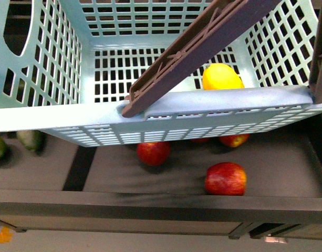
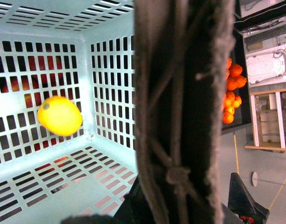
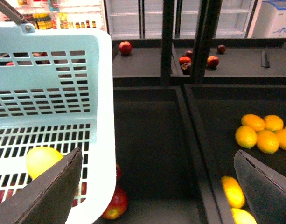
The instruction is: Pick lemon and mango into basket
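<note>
One lemon (image 1: 222, 77) lies inside the basket (image 1: 229, 102), on its floor by the near wall. One handle (image 1: 203, 44) stands raised, and the left claw (image 2: 184, 207) appears closed round it. The right claw (image 3: 157, 151) gapes wide, holding nothing, beside the basket over a dark bin. In that bin are one mango (image 3: 233, 191), a second yellow fruit just beside it, and about six more further off. Below the basket, three red fruits (image 1: 225, 178) show clearly and a fourth is mostly hidden. Two green fruits (image 1: 30, 139) lie apart from them.
</note>
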`<act>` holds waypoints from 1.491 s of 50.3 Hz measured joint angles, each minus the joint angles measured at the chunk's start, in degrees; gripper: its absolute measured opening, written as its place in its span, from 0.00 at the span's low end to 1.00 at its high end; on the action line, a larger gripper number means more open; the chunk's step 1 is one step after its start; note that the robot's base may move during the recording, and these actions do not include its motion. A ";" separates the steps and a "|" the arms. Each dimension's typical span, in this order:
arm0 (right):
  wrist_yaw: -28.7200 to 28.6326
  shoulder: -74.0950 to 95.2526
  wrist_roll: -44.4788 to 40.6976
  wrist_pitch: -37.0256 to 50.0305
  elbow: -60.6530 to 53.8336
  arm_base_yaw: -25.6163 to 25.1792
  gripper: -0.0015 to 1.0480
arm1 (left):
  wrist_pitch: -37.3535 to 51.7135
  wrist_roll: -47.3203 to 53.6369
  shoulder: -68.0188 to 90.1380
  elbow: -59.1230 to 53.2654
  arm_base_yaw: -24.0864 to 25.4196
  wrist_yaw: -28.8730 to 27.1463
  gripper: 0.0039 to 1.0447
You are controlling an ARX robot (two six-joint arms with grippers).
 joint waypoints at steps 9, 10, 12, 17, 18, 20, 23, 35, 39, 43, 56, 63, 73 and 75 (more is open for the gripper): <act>0.00 -0.02 0.00 0.02 -0.20 -0.04 0.92 | 0.00 0.02 0.00 0.00 -0.17 0.13 0.04; 0.02 -0.02 0.00 0.02 -0.20 -0.02 0.92 | 0.00 -0.02 0.00 0.00 -0.17 0.09 0.04; 0.00 0.00 0.00 0.00 -0.22 -0.02 0.92 | 0.00 -0.07 0.00 0.00 -0.15 0.04 0.04; 0.00 -0.02 0.00 0.00 -0.22 -0.02 0.92 | 0.00 0.22 0.00 0.00 -0.09 -0.63 0.04; 0.00 0.00 0.00 0.00 -0.22 -0.02 0.92 | 0.00 0.24 0.00 0.00 -0.09 -0.70 0.04; 0.00 -0.04 0.00 0.00 -0.22 -0.02 0.92 | 0.00 0.24 0.00 0.00 -0.09 -0.63 0.04; -0.02 -0.02 0.00 0.00 -0.22 -0.02 0.92 | 0.00 0.04 0.00 0.00 -0.04 -0.50 0.04; 0.02 0.04 0.00 0.00 -0.26 -0.02 0.92 | 0.00 0.04 0.00 0.00 -0.04 -0.13 0.04; -0.09 0.07 0.00 0.00 -0.26 -0.02 0.92 | 0.00 0.09 0.00 0.00 -0.04 -0.02 0.04; -0.07 0.00 0.00 -0.02 -0.31 -0.02 0.92 | 0.00 0.07 0.00 0.00 -0.07 -0.37 0.04; -0.02 -0.02 0.00 -0.02 -0.28 -0.02 0.92 | 0.00 0.11 0.00 0.00 -0.04 -0.35 0.04; -0.07 0.00 0.00 -0.04 -0.33 -0.02 0.92 | 0.00 0.09 0.00 0.00 -0.04 -0.24 0.04; -0.04 0.02 0.00 -0.04 -0.35 -0.02 0.92 | 0.00 0.15 0.00 0.00 -0.04 -0.39 0.04; -0.09 -0.02 0.00 -0.04 -0.35 -0.04 0.92 | 0.00 0.13 0.00 0.00 -0.04 -0.35 0.04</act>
